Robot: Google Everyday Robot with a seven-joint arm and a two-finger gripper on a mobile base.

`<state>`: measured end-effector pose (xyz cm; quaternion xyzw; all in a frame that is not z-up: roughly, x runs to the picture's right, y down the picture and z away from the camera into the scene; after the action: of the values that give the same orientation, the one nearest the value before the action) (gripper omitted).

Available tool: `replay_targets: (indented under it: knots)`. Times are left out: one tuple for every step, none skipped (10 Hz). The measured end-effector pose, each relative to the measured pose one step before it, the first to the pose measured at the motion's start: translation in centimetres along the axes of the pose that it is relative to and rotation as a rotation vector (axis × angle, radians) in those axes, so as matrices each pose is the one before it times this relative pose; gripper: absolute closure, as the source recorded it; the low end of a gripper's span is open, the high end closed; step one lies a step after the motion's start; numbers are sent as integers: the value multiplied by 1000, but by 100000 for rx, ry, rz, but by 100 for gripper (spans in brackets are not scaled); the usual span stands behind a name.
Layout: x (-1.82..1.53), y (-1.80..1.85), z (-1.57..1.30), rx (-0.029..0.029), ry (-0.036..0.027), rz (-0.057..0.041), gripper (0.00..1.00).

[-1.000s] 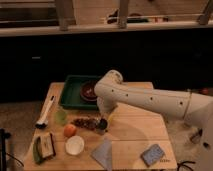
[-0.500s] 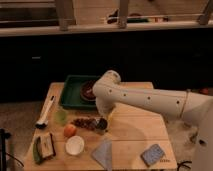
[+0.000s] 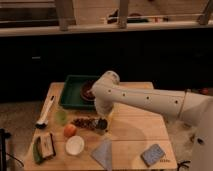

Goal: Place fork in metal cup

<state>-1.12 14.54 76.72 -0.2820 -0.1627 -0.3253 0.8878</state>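
My white arm reaches in from the right and bends down at the middle of the wooden table (image 3: 135,132). The gripper (image 3: 102,123) hangs above the table surface, just right of a dark brown lumpy object (image 3: 84,121). The fork does not show in this view. The metal cup shows just below the gripper.
A green tray (image 3: 70,95) with a dark bowl (image 3: 88,90) stands at the back. At the left are a white-handled brush (image 3: 46,111), a translucent green cup (image 3: 61,116), an orange (image 3: 70,130), a white bowl (image 3: 75,145), and a green item (image 3: 42,147). A grey cloth (image 3: 104,153) and a blue-grey sponge (image 3: 152,155) lie at the front.
The arm's elbow has shifted slightly to the left. The gripper stays above the table by the dark object. Nothing else on the table has moved.
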Motion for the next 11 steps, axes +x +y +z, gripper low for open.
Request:
replay_targets:
  knots:
    - [-117, -16, -134, 598, -1812, -908, 100]
    - [-77, 27, -140, 437, -2189, -849, 100]
    - [0, 89, -20, -372, -1128, -285, 100]
    - [-171, -66, 47, -409, -1587, -521, 100]
    - [-219, -16, 128, -1164, -1367, -599, 100]
    - [-271, 26, 246, -1584, -1422, -520, 100]
    - [-155, 50, 128, -941, -1054, -348, 100]
    - [-135, 57, 91, -680, -917, -278, 100]
    - [-297, -9, 101, -688, -1240, -574, 100]
    - [-259, -22, 42, -483, -768, -387, 100]
    - [-172, 104, 10, -623, -742, -70, 100]
